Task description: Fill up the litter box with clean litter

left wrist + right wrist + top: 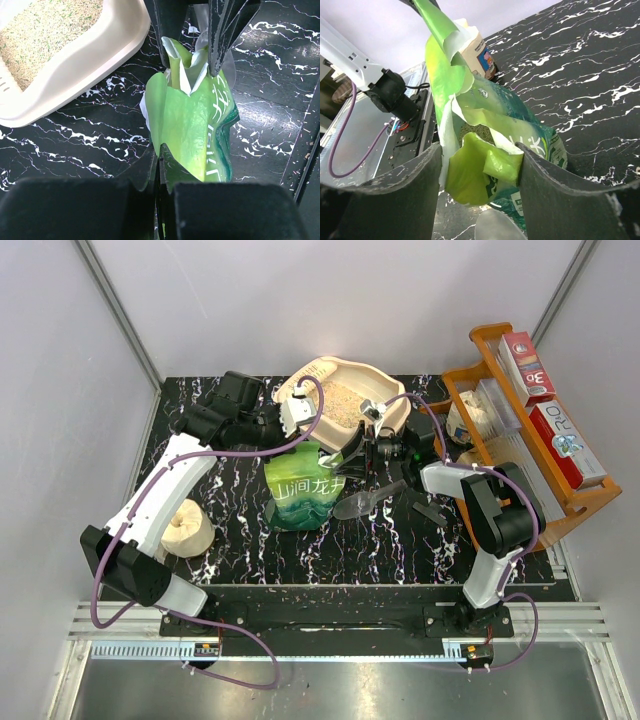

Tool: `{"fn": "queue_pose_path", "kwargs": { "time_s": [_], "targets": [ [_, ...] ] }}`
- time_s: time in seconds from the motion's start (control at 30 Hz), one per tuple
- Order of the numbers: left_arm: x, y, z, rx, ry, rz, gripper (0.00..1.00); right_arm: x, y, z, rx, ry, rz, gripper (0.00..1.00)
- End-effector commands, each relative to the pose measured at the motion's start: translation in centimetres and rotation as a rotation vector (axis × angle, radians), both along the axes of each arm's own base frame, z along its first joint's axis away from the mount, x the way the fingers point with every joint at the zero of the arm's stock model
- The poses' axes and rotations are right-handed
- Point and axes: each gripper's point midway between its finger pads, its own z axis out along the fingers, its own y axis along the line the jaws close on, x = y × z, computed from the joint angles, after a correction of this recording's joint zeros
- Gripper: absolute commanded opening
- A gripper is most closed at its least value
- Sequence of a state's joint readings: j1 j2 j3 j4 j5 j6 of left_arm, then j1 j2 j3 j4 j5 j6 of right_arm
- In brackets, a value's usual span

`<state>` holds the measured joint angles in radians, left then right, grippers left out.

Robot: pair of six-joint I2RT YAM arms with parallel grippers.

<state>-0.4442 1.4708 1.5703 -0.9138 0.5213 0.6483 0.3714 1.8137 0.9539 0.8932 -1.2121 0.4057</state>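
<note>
The cream litter box (395, 410) sits at the back centre with pale tan litter (340, 400) in it; it also shows in the left wrist view (85, 65) with its litter (45, 35). A green printed bag (303, 488) stands just in front of it, its top torn open. My left gripper (161, 167) is shut on one edge of the bag's top (190, 120). My right gripper (480, 185) is open, its fingers (555, 190) straddling the bag's opposite flap (475, 170). Granules (477, 131) show inside the bag.
A clear plastic scoop (362, 503) lies right of the bag. A cream tub sits front left. The orange wooden rack (480, 340) with boxes stands at the right edge. A small black piece (430, 512) lies near the right arm.
</note>
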Motion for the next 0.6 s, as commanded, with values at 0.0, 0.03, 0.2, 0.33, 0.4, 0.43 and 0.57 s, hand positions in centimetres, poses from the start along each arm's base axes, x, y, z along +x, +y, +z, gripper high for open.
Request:
{"fn": "queue_pose_path", "kwargs": {
  "time_s": [0.0,0.03,0.2,0.33,0.4,0.43,0.57],
  "targets": [
    [1.0,0.3,0.9,-0.009,-0.042,0.033,0.0,0.5,0.5,0.9,0.031,-0.053,-0.032,0.62],
    [1.0,0.3,0.9,-0.01,-0.041,0.033,0.0,0.6,0.5,0.8,0.034,-0.045,-0.038,0.61],
    [1.3,0.7,0.9,-0.01,-0.04,0.045,0.0,0.0,0.8,0.9,0.049,-0.026,-0.012,0.6],
    [1.3,0.8,0.9,-0.01,-0.04,0.047,0.0,-0.5,1.0,0.4,0.048,-0.019,0.001,0.6],
    [1.3,0.7,1.0,-0.016,-0.038,0.045,0.0,-0.8,1.4,0.3,0.052,-0.021,0.01,0.59],
    [1.3,0.8,0.9,-0.012,-0.036,0.047,0.0,-0.8,1.5,0.2,0.054,-0.02,0.01,0.58],
    [1.2,0.8,0.9,-0.012,-0.037,0.046,0.0,-0.4,1.9,0.5,0.067,-0.017,-0.011,0.46]
  ]
}}
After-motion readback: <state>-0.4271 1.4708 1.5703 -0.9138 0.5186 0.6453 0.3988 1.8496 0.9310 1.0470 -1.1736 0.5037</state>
